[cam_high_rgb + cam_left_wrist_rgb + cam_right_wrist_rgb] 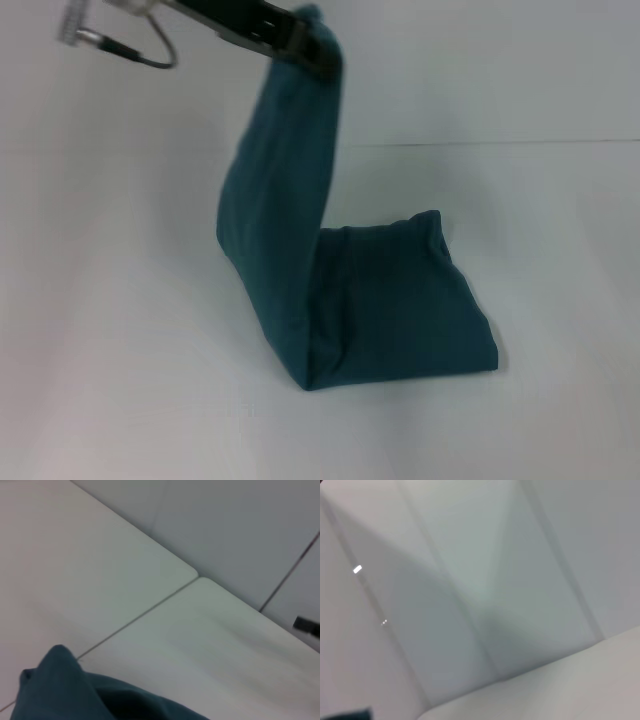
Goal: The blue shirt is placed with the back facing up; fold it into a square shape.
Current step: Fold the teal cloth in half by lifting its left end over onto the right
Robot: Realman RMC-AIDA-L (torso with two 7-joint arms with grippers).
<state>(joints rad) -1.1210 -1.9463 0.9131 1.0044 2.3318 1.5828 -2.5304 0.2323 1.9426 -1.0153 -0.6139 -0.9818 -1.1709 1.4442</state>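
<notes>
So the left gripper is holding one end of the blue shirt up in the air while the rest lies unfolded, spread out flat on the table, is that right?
Not quite. The left gripper does hold one end of the blue shirt up in the air, but the rest is not spread out flat: the head view shows it already folded into a compact bundle on the table.

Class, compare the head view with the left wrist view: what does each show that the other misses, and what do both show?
Only the head view shows the left hand holding one end of the shirt high, the rest lying folded on the table. Only the left wrist view shows the table's far edge and the wall beyond. Both show blue cloth and the seam across the table.
</notes>
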